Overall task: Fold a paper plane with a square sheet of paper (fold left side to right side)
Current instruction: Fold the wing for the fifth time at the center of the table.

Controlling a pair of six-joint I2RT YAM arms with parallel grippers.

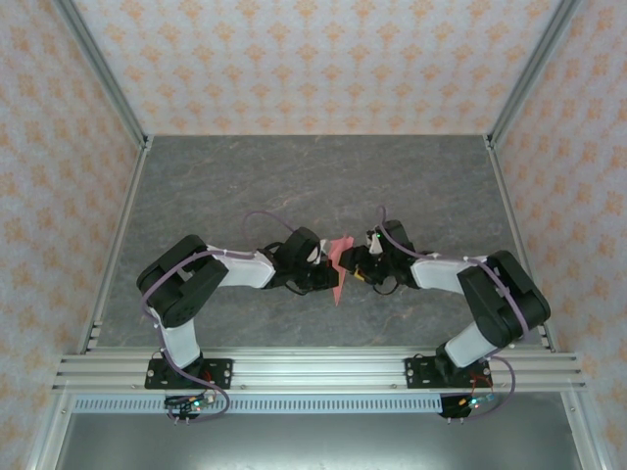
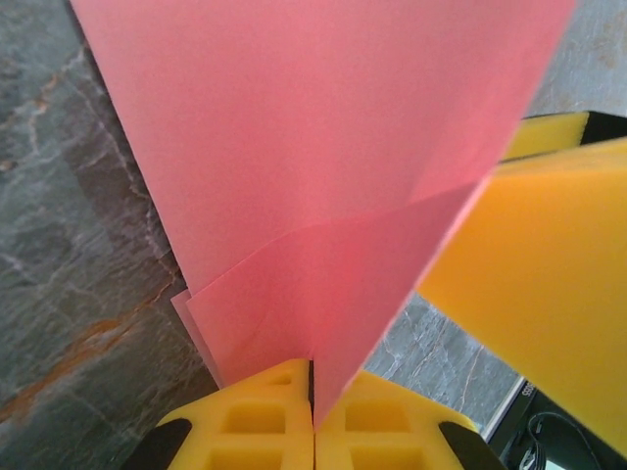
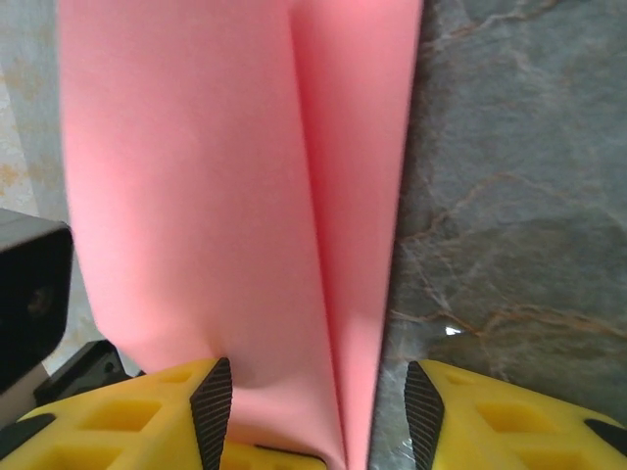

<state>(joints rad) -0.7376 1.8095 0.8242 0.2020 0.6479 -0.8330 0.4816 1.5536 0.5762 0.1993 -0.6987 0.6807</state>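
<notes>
Grey, stone-veined desk, boxed in by pale patterned walls, with an aluminium rail along the near edge.

Item: sheet of paper, salmon pink, standing on edge between the two sets of jaws.

Condition: already folded. The left wrist view shows overlapping layers and a slanting fold edge. The right wrist view shows one long lengthwise crease. From above the outline is narrow and pointed. Judged partway along: the early folds are made, but the slim finished dart is not yet there. Closing the halves together and the wing folds probably remain, though these angles make the exact stage hard to fix.

Holder one: left gripper, jaws closed tight, the paper's edge pinched in the seam between them.

Holder two: right gripper, jaws partly apart and straddling the paper, which lies against one pad and clear of the other. It is not clamped.

Not made out: the paper's far end, cut off in both wrist views. Its reverse face. Whether the lower tip touches the desk. Jaw detail from above, where arms and paper crowd together.
</notes>
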